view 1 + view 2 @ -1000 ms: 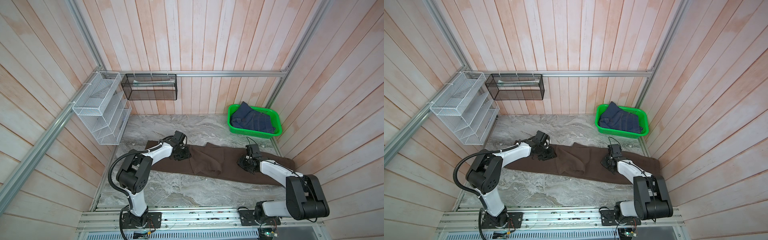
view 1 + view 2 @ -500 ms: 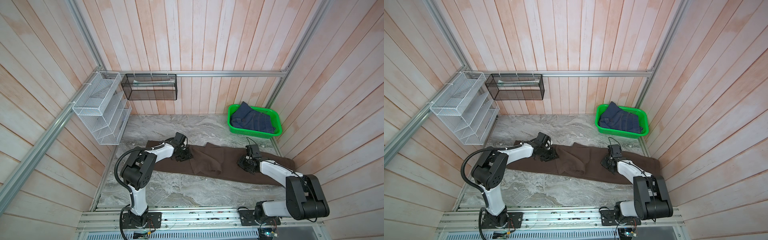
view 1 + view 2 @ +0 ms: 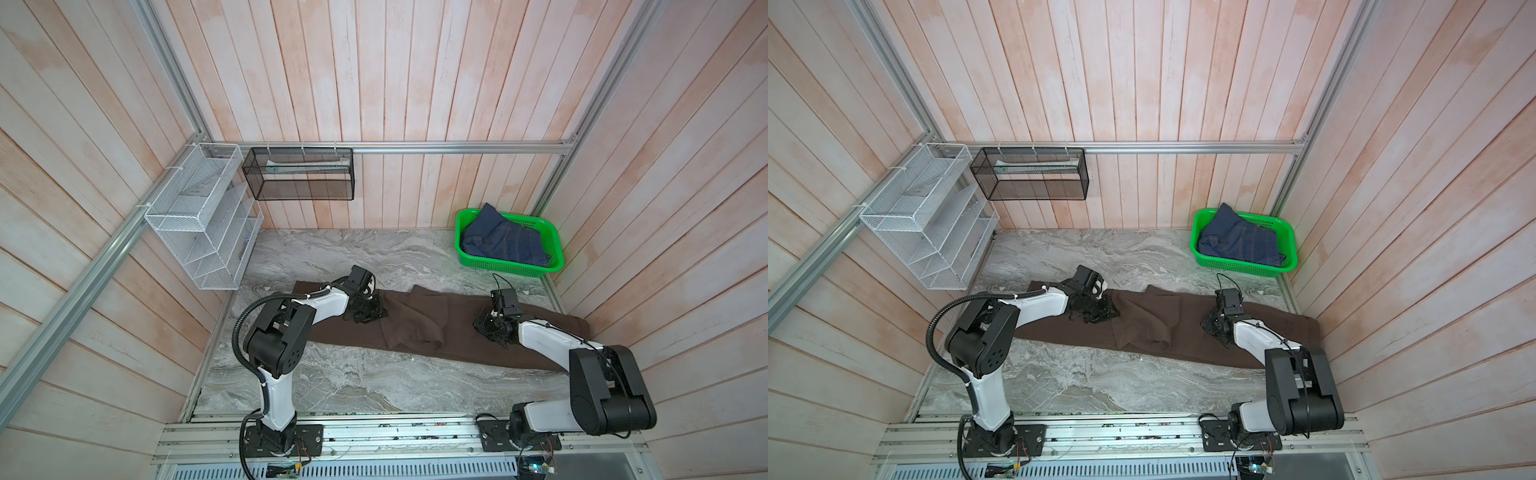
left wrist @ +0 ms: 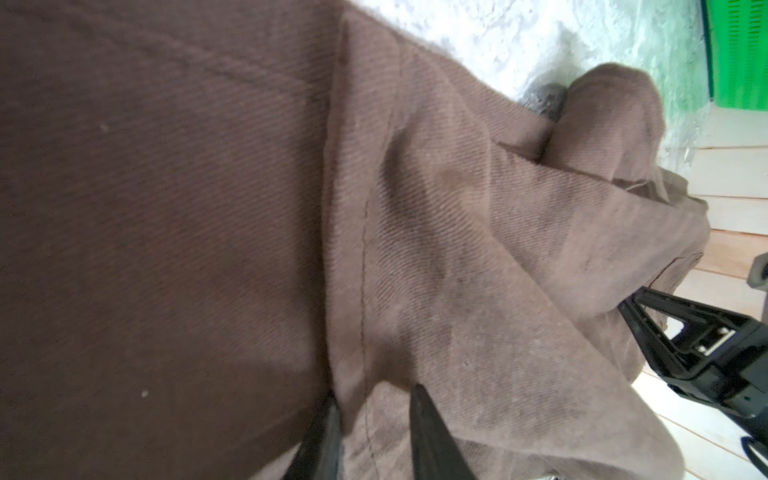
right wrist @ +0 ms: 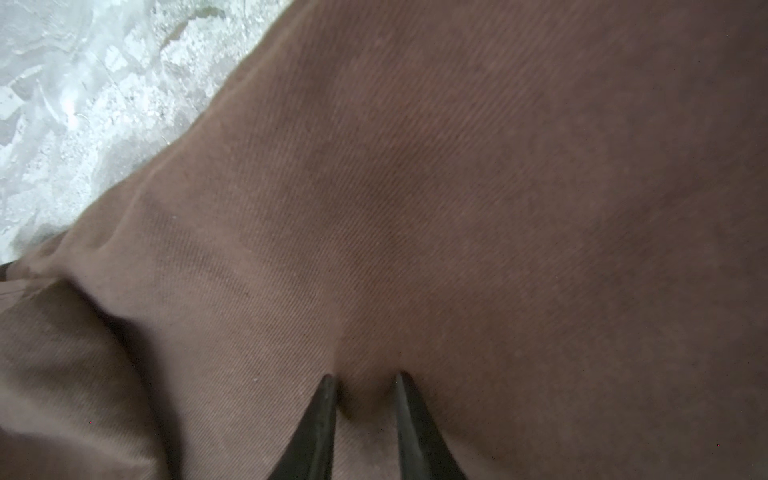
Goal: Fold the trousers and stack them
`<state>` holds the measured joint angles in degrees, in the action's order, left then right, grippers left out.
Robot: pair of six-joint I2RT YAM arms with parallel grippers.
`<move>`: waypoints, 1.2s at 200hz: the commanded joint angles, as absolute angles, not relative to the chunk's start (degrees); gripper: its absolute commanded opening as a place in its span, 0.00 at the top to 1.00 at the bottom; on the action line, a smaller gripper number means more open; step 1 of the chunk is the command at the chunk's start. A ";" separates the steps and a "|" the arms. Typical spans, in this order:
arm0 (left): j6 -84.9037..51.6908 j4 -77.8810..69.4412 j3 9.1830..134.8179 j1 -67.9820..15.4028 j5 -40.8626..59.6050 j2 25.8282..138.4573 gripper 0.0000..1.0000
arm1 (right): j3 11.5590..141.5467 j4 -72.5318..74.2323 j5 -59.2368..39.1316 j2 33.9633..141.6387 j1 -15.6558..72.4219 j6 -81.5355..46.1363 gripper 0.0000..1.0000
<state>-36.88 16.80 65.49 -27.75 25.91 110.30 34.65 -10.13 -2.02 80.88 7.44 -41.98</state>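
Left gripper (image 4: 374, 399) has just narrowed onto a ridge of the trousers (image 3: 453, 332); right gripper (image 5: 364, 378) pinches cloth too, so folding can likely begin.

Your left gripper (image 3: 367, 311) has slid a little further onto the trousers (image 3: 419, 328), toward their bunched middle. Its jaws have drawn in on a ridge of the brown cloth. Behind it, that arm's elbow (image 3: 276, 338) has swung inward over the table edge.
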 commanded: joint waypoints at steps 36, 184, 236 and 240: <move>-36.36 19.24 65.14 -27.82 21.40 110.04 1.00 | 32.79 -11.54 -1.97 82.62 7.30 -41.57 0.72; -17.01 55.93 79.38 -9.00 -28.17 103.10 1.00 | 33.82 -13.40 -1.33 82.27 7.38 -41.04 0.72; -15.54 61.27 87.71 -6.17 -34.88 106.09 1.00 | 34.12 -13.62 -1.12 82.31 7.38 -40.87 0.72; -15.29 61.74 88.38 -6.13 -35.16 106.36 1.00 | 34.12 -13.62 -1.10 82.39 7.38 -40.87 0.72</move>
